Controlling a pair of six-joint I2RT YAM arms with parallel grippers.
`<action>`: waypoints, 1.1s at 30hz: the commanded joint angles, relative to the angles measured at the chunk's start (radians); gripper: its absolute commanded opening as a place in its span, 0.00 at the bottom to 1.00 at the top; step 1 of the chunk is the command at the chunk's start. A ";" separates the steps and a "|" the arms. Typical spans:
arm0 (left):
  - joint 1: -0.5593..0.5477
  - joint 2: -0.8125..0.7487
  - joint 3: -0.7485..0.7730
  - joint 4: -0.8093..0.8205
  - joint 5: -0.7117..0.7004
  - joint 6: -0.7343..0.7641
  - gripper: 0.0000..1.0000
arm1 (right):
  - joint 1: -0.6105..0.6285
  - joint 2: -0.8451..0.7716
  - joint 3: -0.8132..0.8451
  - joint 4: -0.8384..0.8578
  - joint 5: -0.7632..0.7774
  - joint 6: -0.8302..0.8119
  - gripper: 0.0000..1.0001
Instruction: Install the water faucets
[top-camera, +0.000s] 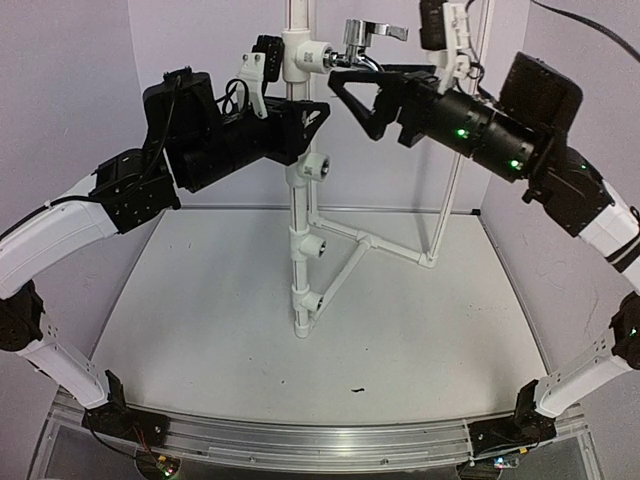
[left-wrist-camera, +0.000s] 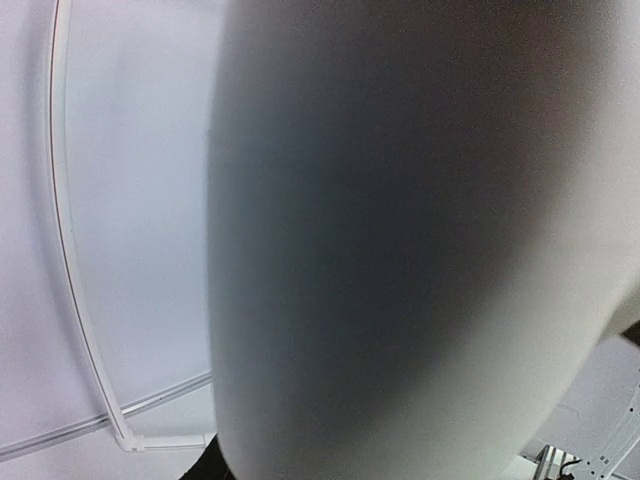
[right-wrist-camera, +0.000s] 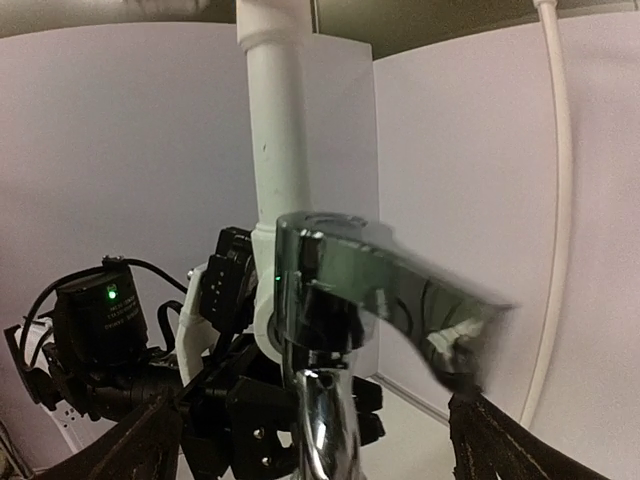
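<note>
Fingers (right-wrist-camera: 505, 445) of my right gripper (top-camera: 345, 85) stand wide apart, one at each lower corner of the right wrist view, and neither touches anything. Between them and just above sits the water faucet (top-camera: 362, 42). It is shiny chrome, with its flat lever handle (right-wrist-camera: 400, 290) reaching toward my right arm and its spout turned down. Its stub end meets the top tee fitting (top-camera: 300, 52) on the upright white pipe (top-camera: 298, 200), high above the table (top-camera: 200, 300).

My left gripper (top-camera: 305, 112) is clamped on that same pipe, just below the faucet's fitting. The pipe fills the left wrist view as a blurred pale mass, so close that I cannot make out my own fingers there.

Lower on the pipe, three more tee fittings (top-camera: 312, 168) face right with dark round openings. From the pipe's lower part, thin white braces (top-camera: 385, 245) run off to the right to a slim rear post (top-camera: 445, 200).
</note>
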 joint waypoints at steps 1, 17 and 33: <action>-0.036 0.090 -0.074 -0.345 0.058 -0.228 0.00 | 0.002 0.057 0.078 0.063 -0.032 0.112 0.88; 0.010 0.033 -0.122 -0.353 0.035 -0.225 0.00 | 0.002 -0.117 -0.265 0.155 0.235 0.115 0.98; 0.010 0.063 -0.105 -0.358 0.074 -0.199 0.00 | 0.002 0.046 0.020 0.225 0.148 0.254 0.93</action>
